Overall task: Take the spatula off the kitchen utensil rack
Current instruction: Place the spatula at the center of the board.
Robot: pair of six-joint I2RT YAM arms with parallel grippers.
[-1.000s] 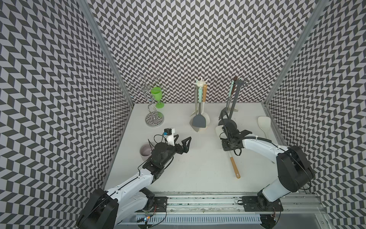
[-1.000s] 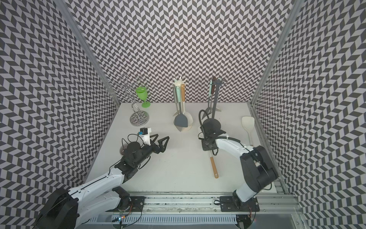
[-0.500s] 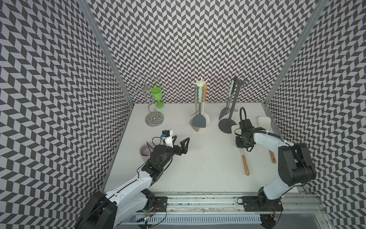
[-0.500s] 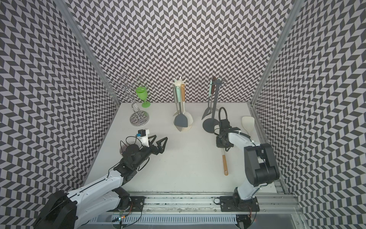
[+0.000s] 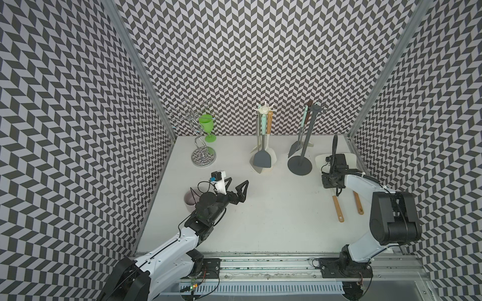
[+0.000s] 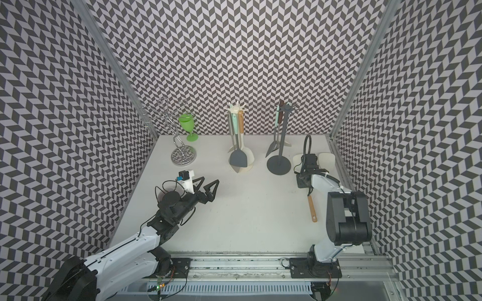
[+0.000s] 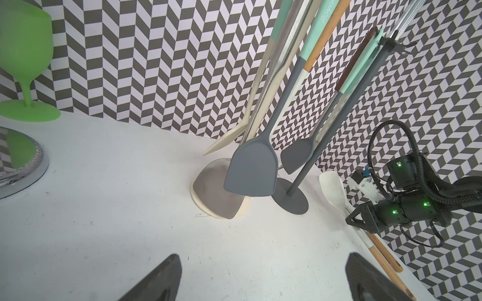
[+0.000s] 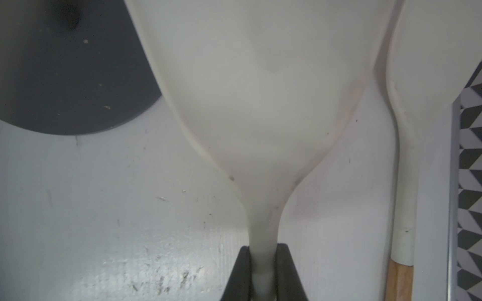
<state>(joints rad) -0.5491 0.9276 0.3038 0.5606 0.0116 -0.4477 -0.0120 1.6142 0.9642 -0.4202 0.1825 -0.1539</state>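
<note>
Since the white silicone-headed spatula with the wooden handle (image 8: 260,104) is already clear of the dark grey utensil rack with the round base (image 5: 300,166), the task is judged nearly complete. The spatula is found at the far right of the white table (image 5: 273,221), its head just right of the rack's base and its handle pointed to the near side; it is held just above the table. It is clamped at its thin neck by the right gripper (image 8: 263,250), whose jaws are narrowed onto it, presumably because only there is it slim enough to be pinched. The left gripper (image 5: 238,182) is held spread wide and empty at the left, apparently kept out of the way. Two white spatulas are counted off the rack: a second white spatula (image 5: 350,159) is seen just right of the first. Two handles are hung on the dark rack; one cream rack (image 5: 264,112), one chrome wire stand (image 5: 203,157) and one green goblet (image 5: 207,123) are ranged along the far edge
</note>
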